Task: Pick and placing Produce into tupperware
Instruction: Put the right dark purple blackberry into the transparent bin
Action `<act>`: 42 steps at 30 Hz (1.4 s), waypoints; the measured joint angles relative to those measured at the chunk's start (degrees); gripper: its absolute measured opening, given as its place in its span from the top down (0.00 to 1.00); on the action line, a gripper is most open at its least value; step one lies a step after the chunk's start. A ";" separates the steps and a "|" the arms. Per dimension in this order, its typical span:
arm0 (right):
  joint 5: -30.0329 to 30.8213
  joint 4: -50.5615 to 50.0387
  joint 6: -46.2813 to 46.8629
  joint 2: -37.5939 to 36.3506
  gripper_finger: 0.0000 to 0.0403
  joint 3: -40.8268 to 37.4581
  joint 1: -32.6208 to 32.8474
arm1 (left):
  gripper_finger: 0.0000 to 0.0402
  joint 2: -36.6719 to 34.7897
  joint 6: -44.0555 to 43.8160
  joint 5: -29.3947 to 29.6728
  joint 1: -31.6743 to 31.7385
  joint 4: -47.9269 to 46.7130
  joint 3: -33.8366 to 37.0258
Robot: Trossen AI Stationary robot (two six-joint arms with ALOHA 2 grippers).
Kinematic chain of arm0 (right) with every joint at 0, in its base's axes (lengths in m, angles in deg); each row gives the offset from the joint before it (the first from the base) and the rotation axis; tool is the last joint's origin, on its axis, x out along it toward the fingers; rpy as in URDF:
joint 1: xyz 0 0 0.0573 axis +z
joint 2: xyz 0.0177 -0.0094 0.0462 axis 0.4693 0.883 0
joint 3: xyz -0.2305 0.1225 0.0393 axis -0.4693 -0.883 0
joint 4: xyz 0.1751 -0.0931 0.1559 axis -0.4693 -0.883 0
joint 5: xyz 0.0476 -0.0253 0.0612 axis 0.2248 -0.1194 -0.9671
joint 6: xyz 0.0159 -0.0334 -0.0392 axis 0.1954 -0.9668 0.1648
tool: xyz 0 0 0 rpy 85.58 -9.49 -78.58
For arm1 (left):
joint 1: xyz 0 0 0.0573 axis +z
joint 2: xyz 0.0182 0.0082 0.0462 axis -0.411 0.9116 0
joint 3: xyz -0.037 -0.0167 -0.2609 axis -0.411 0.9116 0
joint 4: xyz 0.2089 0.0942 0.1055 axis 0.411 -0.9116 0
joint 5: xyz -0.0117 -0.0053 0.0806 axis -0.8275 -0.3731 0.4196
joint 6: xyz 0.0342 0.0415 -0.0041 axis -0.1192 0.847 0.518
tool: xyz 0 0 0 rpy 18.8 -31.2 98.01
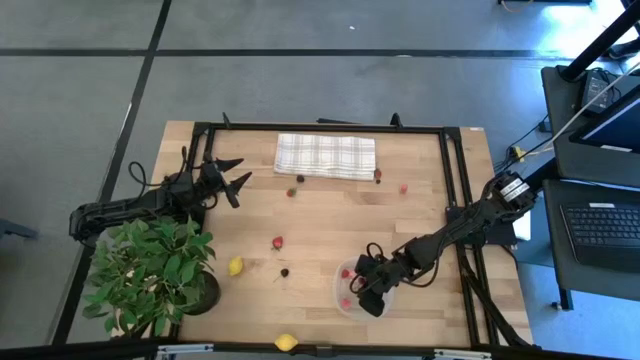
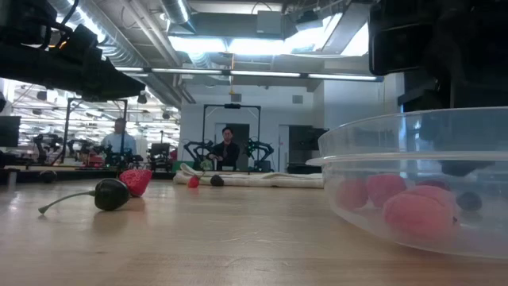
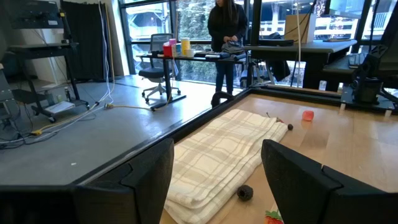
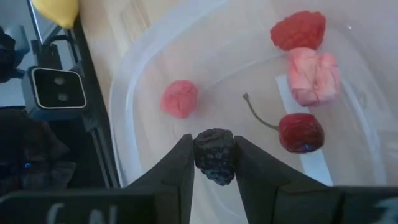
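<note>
The tupperware (image 1: pixel 345 296), a clear rounded container, stands near the table's near edge and holds a red berry (image 4: pixel 298 30), a pink piece (image 4: pixel 313 76), a dark red cherry (image 4: pixel 300 132) and a pink berry (image 4: pixel 180 98). My right gripper (image 4: pixel 213 144) is over its inside, shut on a dark berry. My left gripper (image 1: pixel 238 178) is open above the table's far left, near the cloth. More produce lies loose on the wood: a red piece (image 1: pixel 277 242), a dark piece (image 1: pixel 285 272) and two lemons (image 1: pixel 235 266) (image 1: pixel 286 342). My right gripper pinches the dark berry (image 4: pixel 214 163) between its two fingers (image 4: pixel 184 163), which sit on its opposite sides. They come from above, pointing down into the tupperware. The berry sits inside the rim, above the container's floor; whether it touches the floor I cannot tell.
A folded checked cloth (image 1: pixel 325 155) lies at the far edge, with small berries (image 1: pixel 291 192) (image 1: pixel 403 188) near it. A leafy potted plant (image 1: pixel 150 270) fills the near left corner. A black frame (image 1: pixel 455 180) borders the table. People stand in the room beyond.
</note>
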 joint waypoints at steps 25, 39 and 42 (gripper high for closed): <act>-0.24 0.48 0.13 -0.15 0.70 0.00 -0.02 | 0.41 0.01 0.01 0.00 -0.01 0.00 0.00; -0.22 0.48 -1.40 -0.16 0.70 0.02 -0.04 | 0.41 0.02 0.02 0.02 0.00 0.00 0.00; -0.22 0.48 -1.35 -0.17 0.70 0.04 -0.07 | 0.41 0.02 0.04 0.00 -0.01 0.00 0.01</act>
